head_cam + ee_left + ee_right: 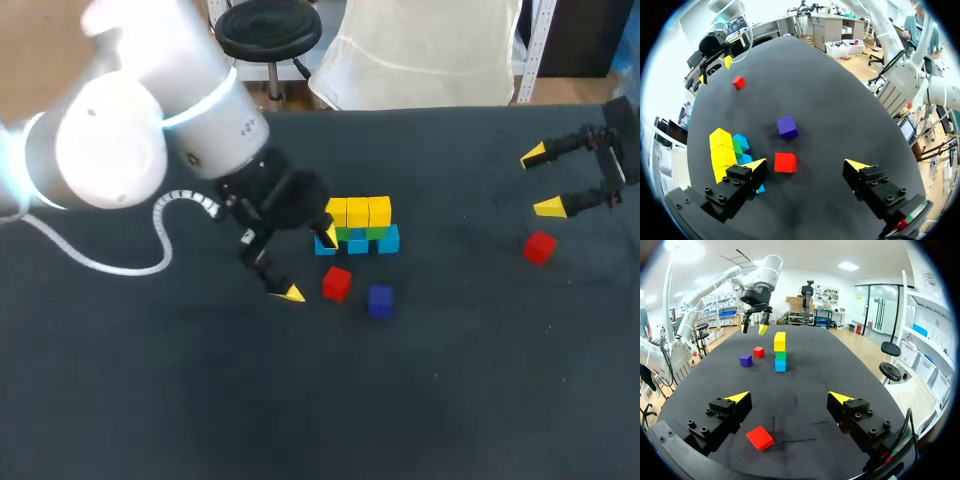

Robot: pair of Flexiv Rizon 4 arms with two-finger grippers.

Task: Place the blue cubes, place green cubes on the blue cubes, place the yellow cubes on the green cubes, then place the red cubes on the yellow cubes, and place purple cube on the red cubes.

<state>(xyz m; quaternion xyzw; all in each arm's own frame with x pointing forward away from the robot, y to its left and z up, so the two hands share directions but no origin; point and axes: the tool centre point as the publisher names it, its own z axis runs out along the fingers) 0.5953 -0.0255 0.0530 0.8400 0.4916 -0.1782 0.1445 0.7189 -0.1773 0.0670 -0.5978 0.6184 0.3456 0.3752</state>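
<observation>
A small wall of cubes stands mid-table: a blue (358, 244) bottom row, green cubes (360, 233) above it, and yellow cubes (358, 211) on top. In front of it lie a red cube (337, 283) and a purple cube (380, 300). My left gripper (308, 265) is open just left of the wall. In the left wrist view the red cube (785, 162) lies between the spread fingers of this gripper (806, 165), nearer the finger beside the wall. The purple cube (787, 126) is ahead of them. My right gripper (541, 181) is open at the far right, over a second red cube (539, 247) (760, 437).
The dark table (450, 380) has bare cloth across its front and between the wall and the right-hand red cube. The white cable (160, 235) of my left arm loops over the table's left side.
</observation>
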